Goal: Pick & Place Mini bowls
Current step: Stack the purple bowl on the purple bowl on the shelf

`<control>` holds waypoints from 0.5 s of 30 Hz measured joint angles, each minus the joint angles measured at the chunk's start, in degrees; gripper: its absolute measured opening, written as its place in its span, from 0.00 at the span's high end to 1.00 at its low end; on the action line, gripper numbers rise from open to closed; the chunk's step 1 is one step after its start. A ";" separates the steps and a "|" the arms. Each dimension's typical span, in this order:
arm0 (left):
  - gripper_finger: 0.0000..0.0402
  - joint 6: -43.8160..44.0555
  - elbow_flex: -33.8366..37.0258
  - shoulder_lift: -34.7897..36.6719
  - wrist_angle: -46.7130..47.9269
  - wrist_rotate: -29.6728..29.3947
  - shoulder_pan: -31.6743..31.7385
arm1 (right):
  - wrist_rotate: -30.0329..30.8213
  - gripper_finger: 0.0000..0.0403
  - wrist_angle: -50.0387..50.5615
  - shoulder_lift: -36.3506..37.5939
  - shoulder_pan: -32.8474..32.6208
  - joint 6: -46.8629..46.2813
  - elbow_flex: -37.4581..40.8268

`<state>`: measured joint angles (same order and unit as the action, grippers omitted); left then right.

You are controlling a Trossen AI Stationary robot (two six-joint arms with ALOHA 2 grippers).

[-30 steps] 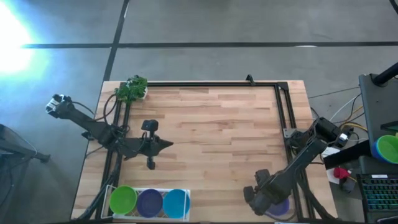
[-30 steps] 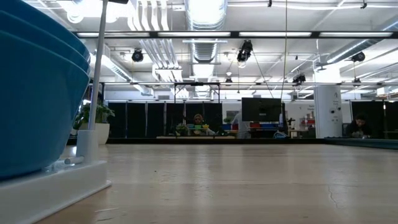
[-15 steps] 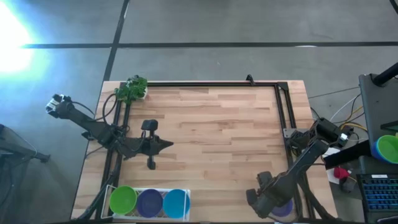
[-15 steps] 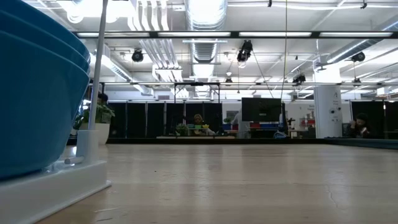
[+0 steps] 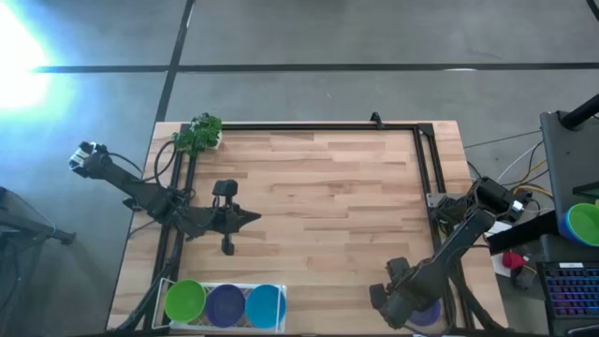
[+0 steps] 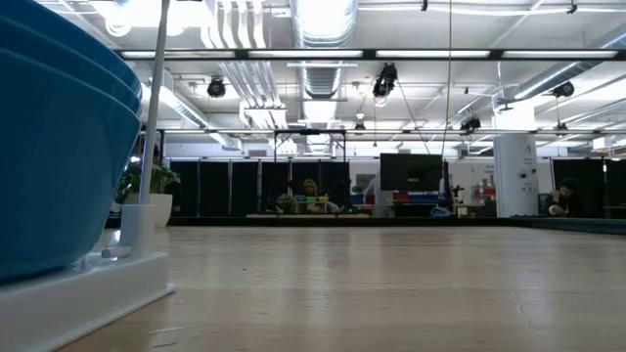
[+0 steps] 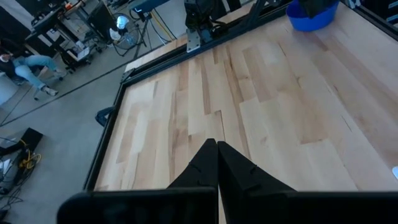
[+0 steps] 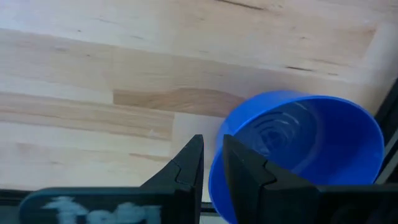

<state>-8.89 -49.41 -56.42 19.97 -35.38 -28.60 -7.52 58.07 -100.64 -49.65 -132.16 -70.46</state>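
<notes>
My right gripper [image 5: 404, 301] stands near the table's near right corner, slightly open at the rim of a blue mini bowl [image 8: 298, 155], which also shows in the high view [image 5: 427, 313] and far off in the left wrist view [image 7: 311, 14]. A white tray [image 5: 225, 288] at the near left edge holds a green bowl [image 5: 185, 301], a purple bowl [image 5: 226, 304] and a blue bowl [image 5: 265, 304]. In the low view this blue bowl [image 6: 59, 147] fills the left side. My left gripper [image 7: 216, 152] hangs shut and empty above the table's left part [image 5: 251, 219]. My right gripper has the blue bowl's rim [image 8: 214, 171] between its two fingers, one finger [image 8: 189, 163] outside the wall and the other [image 8: 244, 171] inside the hollow. The fingers come from above, pointing down. The bowl's mouth faces up; whether its base is on the table does not show.
A leafy green toy plant [image 5: 199, 134] stands at the far left corner. A black frame rail [image 5: 426, 159] runs along the far and right sides of the table. More bowls [image 5: 584, 223] sit on a stand beyond the right edge. Bare wood [image 5: 328, 206] lies between the arms.
</notes>
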 joint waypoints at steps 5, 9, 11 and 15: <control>1.00 -0.02 0.00 0.00 0.00 0.00 0.02 | 0.14 0.85 -0.39 -0.34 -0.58 2.42 0.00; 1.00 -0.06 0.00 0.00 0.02 0.00 0.02 | -0.02 0.85 0.05 -0.35 -1.51 5.67 0.06; 1.00 -0.06 0.00 0.00 0.02 -0.02 0.02 | -0.23 0.85 1.08 -0.35 -1.64 5.73 0.20; 1.00 -0.06 0.00 0.00 0.00 -0.02 0.02 | -0.25 0.85 1.08 -0.35 -1.57 5.72 0.20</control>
<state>-8.95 -49.41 -56.42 19.97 -35.40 -28.58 -7.77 59.15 -100.99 -51.22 -126.43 -70.26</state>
